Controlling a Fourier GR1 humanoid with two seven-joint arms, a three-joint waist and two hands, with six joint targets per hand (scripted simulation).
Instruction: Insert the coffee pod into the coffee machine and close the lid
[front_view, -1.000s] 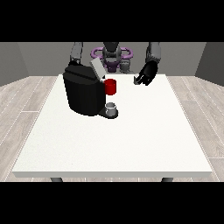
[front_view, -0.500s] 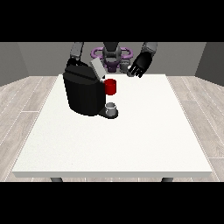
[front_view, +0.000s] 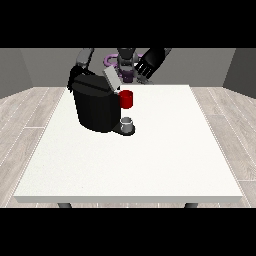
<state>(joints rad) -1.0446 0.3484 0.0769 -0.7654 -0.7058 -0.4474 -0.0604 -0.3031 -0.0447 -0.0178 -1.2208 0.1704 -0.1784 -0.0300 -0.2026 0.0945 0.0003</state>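
On the white table (front_view: 150, 165), the black coffee machine (front_view: 95, 107) stands towards the view's left and serves as the landmark. Its grey lid (front_view: 111, 79) is tilted up at the machine's top, on the side facing the view's right. Just below the lid there is a red thing at the machine (front_view: 127, 99), and under that a small grey thing (front_view: 128, 123) sits on the machine's base; that is not the coffee pod, and where the pod is cannot be told, so the pod's place, its long axis and the way it points cannot be given from this view.

The hand at the view's right (front_view: 148, 62) hangs above and to the right of the lid, apart from it, palm towards the machine; whether its fingers hold the coffee pod cannot be told. The hand at the view's left (front_view: 75, 76) is behind the machine's far top corner and mostly hidden; how its fingers lie cannot be told.

As a judgement, the lid is not yet closed. The risk from here is that the raised hand comes down off-line, catches the lid's edge sideways or knocks the machine, and shifts it on the table.
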